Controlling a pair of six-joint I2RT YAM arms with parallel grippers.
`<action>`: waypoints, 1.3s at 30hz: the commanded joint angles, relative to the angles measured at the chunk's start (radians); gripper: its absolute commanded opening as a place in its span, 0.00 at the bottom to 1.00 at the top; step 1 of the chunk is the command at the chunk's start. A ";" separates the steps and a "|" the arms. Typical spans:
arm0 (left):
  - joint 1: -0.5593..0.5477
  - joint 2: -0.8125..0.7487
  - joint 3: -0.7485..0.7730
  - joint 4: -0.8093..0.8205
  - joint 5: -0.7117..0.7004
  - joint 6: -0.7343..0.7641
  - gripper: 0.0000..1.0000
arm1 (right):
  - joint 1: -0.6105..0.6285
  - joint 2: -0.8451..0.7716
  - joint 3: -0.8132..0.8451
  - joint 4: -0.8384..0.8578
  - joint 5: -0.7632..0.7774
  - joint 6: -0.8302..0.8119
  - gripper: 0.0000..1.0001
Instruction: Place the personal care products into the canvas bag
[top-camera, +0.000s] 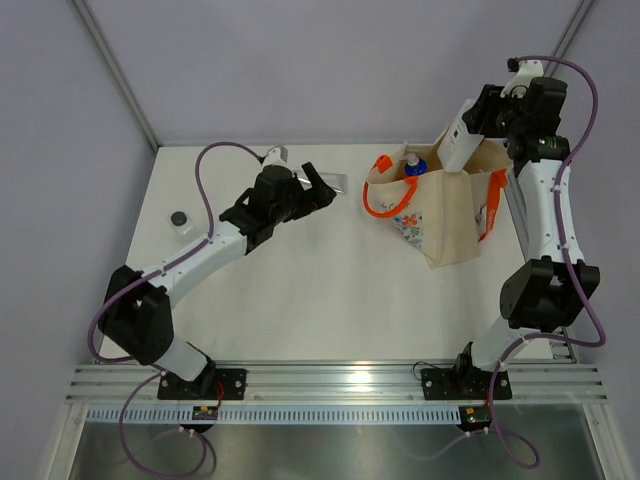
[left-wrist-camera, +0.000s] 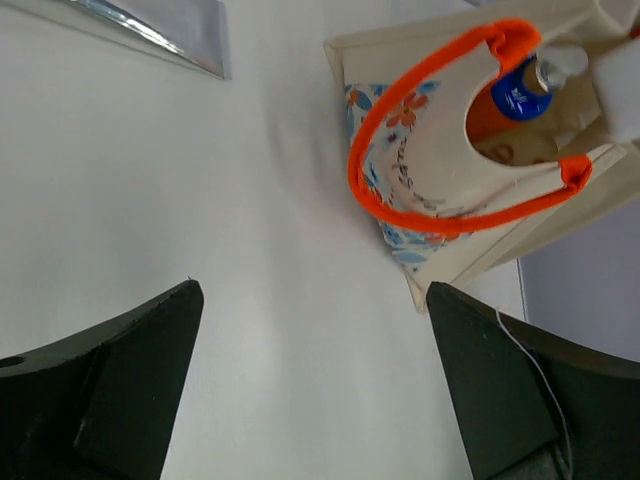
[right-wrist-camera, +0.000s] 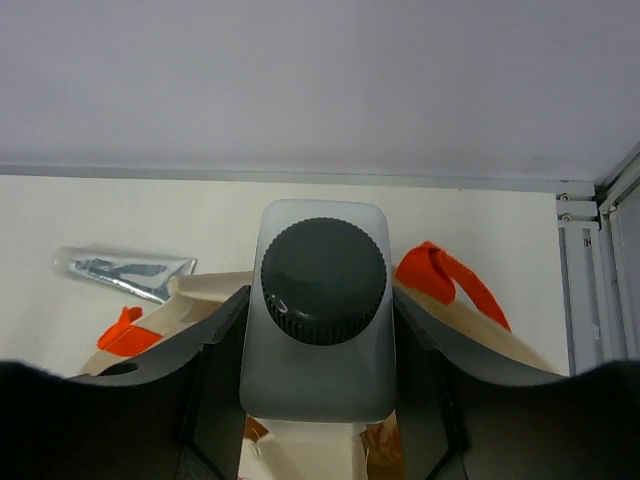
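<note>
The canvas bag (top-camera: 445, 215) stands open at the back right, with orange handles (top-camera: 385, 200) and a floral print. The orange cylinder with blue cap (top-camera: 413, 165) sits inside it and also shows in the left wrist view (left-wrist-camera: 515, 92). My right gripper (top-camera: 472, 122) is shut on the white flat bottle with black cap (top-camera: 455, 145) and holds it above the bag's mouth; the cap (right-wrist-camera: 322, 280) faces the right wrist camera. The silver tube (top-camera: 335, 181) lies on the table just beyond my open, empty left gripper (top-camera: 320, 190). It also shows in the left wrist view (left-wrist-camera: 160, 25).
A small pale container with a dark top (top-camera: 180, 219) stands at the table's left edge. Grey walls close the back and sides. A metal rail (top-camera: 330, 385) runs along the near edge. Bare white table (top-camera: 320, 290) lies between the arms.
</note>
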 joint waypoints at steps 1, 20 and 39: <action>0.053 0.082 0.115 -0.017 -0.071 -0.222 0.99 | 0.006 -0.027 -0.025 0.112 0.043 -0.107 0.00; 0.196 0.337 0.155 0.011 0.020 -0.471 0.99 | -0.068 0.055 0.107 0.221 0.135 0.088 0.00; 0.239 0.731 0.690 -0.339 -0.127 -0.582 0.99 | -0.068 -0.238 -0.255 0.034 -0.313 -0.330 0.99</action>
